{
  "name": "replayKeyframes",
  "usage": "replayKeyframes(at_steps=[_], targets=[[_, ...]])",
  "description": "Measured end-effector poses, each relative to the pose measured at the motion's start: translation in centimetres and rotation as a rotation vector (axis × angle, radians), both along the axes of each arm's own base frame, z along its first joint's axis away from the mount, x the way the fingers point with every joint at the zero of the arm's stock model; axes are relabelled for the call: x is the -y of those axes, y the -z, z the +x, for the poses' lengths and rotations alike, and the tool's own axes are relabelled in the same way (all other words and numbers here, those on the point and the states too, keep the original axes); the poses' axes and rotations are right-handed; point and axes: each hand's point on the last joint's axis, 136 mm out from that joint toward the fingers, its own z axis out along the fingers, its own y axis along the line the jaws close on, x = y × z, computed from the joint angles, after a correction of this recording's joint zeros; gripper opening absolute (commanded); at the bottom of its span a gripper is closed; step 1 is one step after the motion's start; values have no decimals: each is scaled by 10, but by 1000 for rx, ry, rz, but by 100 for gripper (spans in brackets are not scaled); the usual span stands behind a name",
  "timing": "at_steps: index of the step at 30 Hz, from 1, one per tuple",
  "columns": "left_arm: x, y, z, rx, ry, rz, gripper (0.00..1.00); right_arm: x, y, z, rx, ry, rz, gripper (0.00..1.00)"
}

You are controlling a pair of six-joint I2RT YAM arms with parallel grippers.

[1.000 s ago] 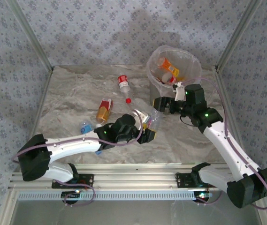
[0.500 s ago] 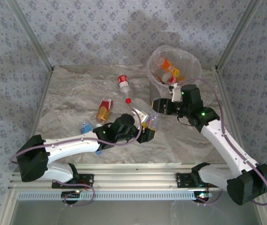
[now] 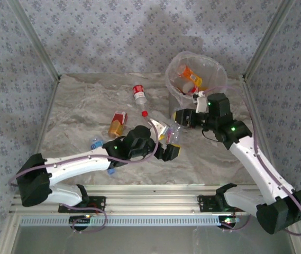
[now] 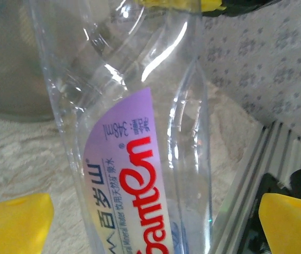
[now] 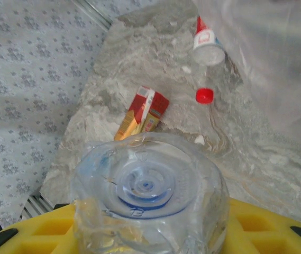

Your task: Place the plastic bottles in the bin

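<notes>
A clear bottle with a lilac, red-lettered label hangs between the two arms, just in front of the bin. My right gripper is shut on its bottom end; its ribbed base sits between the yellow pads. My left gripper is open around the bottle's body, with its yellow fingertips standing clear on both sides. The grey bin, lined with a clear bag, holds several bottles.
On the marble table lie a red-capped bottle, a loose red cap, an orange-and-red carton and a blue-capped bottle by my left arm. The bin's bag hangs close to my right gripper.
My left gripper has opened and let go of the clear bottle. My right gripper came in from the bin side and shut on the bottle's base.
</notes>
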Motion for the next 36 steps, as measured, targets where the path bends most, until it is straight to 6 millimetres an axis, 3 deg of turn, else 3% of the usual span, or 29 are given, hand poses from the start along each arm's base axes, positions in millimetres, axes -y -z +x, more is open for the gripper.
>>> replayKeyframes(at_steps=[2, 7, 12, 17, 20, 23, 31, 36], targets=[[1, -14, -2, 18, 17, -22, 100, 6, -21, 3, 47, 19, 3, 48], [-5, -41, -5, 75, 63, -28, 100, 29, -95, 12, 241, 95, -13, 48], [-30, -41, 9, 76, 33, 15, 100, 58, -162, 22, 436, 209, -68, 48], [-55, -39, 24, 61, -26, 51, 100, 83, -195, 52, 548, 345, -202, 47], [-72, -39, 32, 51, -70, 57, 100, 94, -197, 79, 570, 406, -305, 47], [-90, -31, 42, 20, -128, 76, 100, 101, -187, 108, 560, 442, -404, 47], [-125, -8, 55, -70, -256, 138, 100, 120, -137, 182, 476, 474, -619, 47], [-144, 0, 62, -124, -331, 152, 100, 135, -94, 221, 407, 472, -748, 47]])
